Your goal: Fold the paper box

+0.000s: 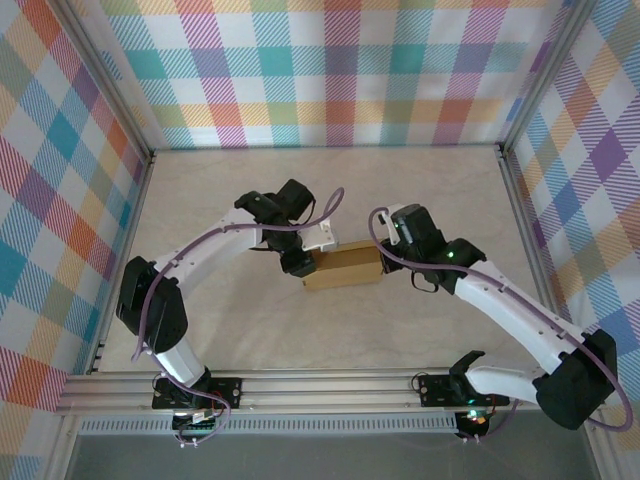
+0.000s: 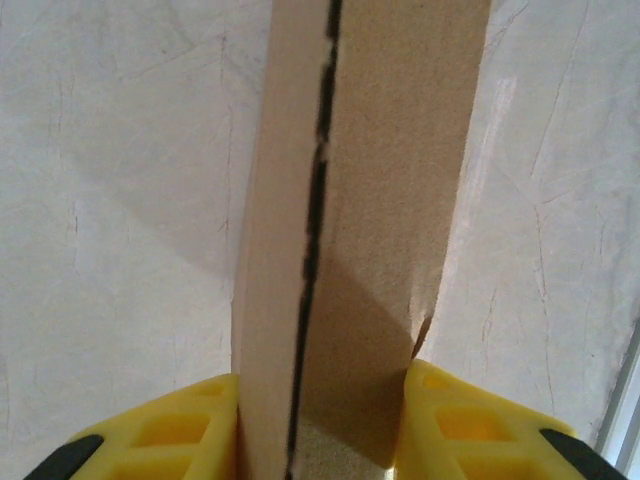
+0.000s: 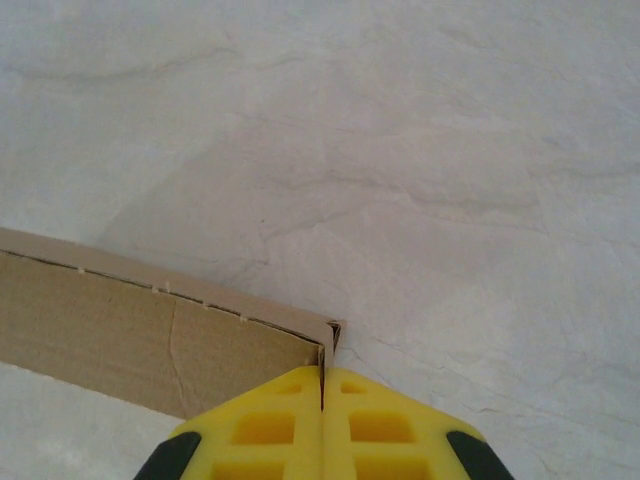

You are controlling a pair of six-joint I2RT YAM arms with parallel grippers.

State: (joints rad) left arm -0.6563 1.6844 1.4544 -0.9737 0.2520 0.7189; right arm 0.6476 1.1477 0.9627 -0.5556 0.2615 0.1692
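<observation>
1. The left claw (image 2: 320, 410) was seen clamped across the plain brown corrugated cardboard box (image 2: 380, 200), one yellow finger on each side.
2. The right claw (image 3: 322, 400) was found with its fingers pressed together, tips at one corner of the box.
3. The box was seen held up above the middle of the pale marbled surface (image 1: 420, 190), between both claws.

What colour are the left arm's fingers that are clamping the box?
Yellow fingers, black further back; clearest in the left wrist view, flanking the paper box.
</observation>
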